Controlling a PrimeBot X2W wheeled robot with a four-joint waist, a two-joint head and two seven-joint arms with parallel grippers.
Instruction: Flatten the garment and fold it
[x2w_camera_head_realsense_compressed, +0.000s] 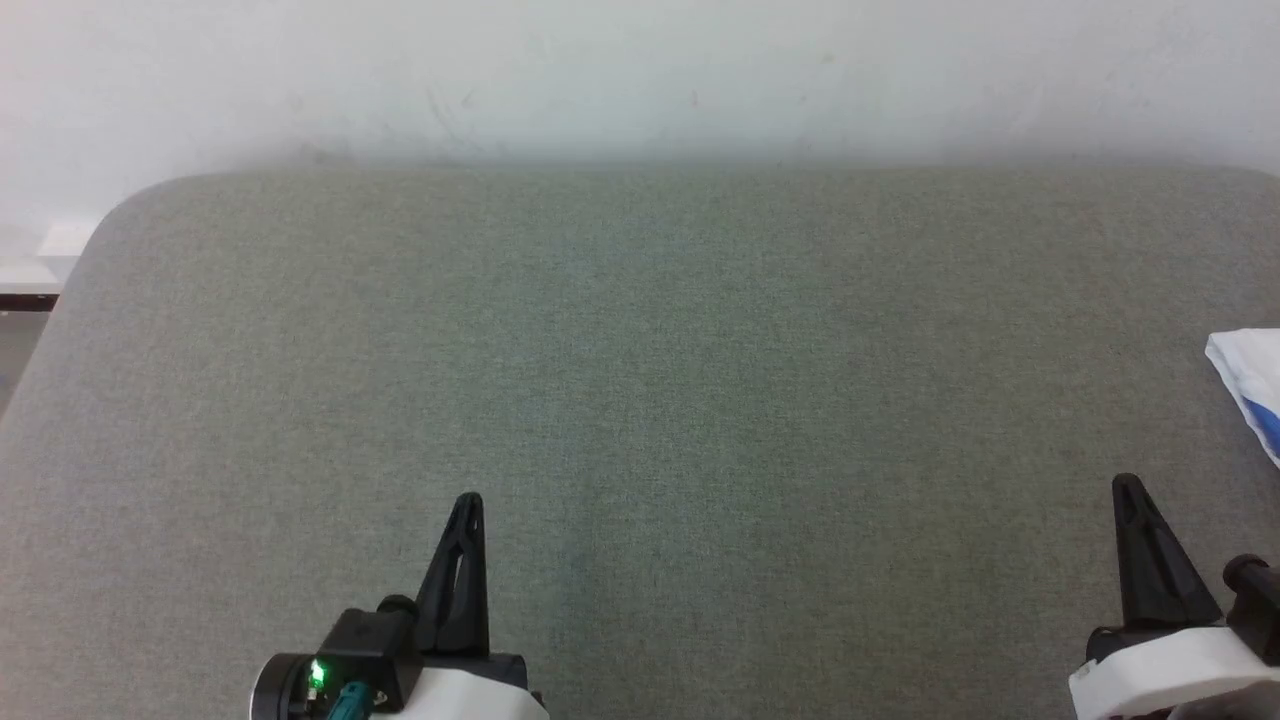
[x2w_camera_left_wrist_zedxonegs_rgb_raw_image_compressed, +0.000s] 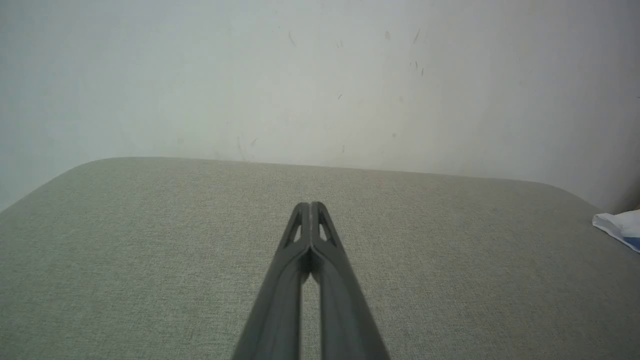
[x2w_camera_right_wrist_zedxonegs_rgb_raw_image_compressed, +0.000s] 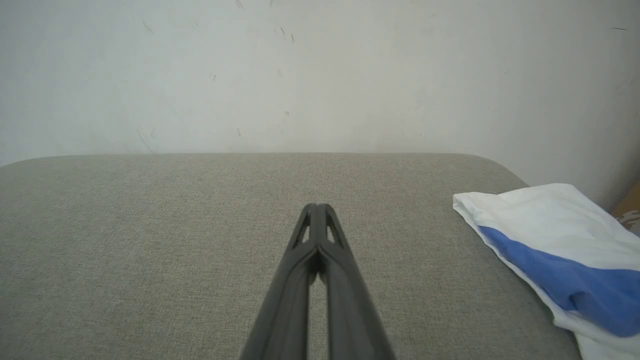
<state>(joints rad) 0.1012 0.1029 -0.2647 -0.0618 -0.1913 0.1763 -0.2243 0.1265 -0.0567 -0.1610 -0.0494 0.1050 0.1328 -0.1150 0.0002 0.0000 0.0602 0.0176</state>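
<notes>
- Item: the garment (x2w_camera_right_wrist_zedxonegs_rgb_raw_image_compressed: 550, 235), white cloth with a broad blue band; it lies in a loose heap, not spread out.
- Location: far right side of the grey cloth-covered table (x2w_camera_head_realsense_compressed: 640, 350), running out of the head view at its right edge. How much of it lies beyond cannot be told.
- Left gripper (x2w_camera_head_realsense_compressed: 468, 503): fingers pressed together, holding nothing, poised over bare table at the lower left, well apart from the garment.
- Right gripper (x2w_camera_head_realsense_compressed: 1128, 485): fingers pressed together, holding nothing, near the garment but not touching it; the cloth lies off to its right.
- Handling, judged: light, thin and limp. It likely drapes and sags from any single pinch, and layers may lift together. The fuzzy table covering may drag on the cloth, so lifting should serve better than sliding.
- Not fragile; low slip risk once pinched.
- Hold points, judged: the white corner nearest the table's middle for the right gripper; a second edge or corner for the left, to draw the cloth onto open table and spread it.
- Both claws must part first.
</notes>
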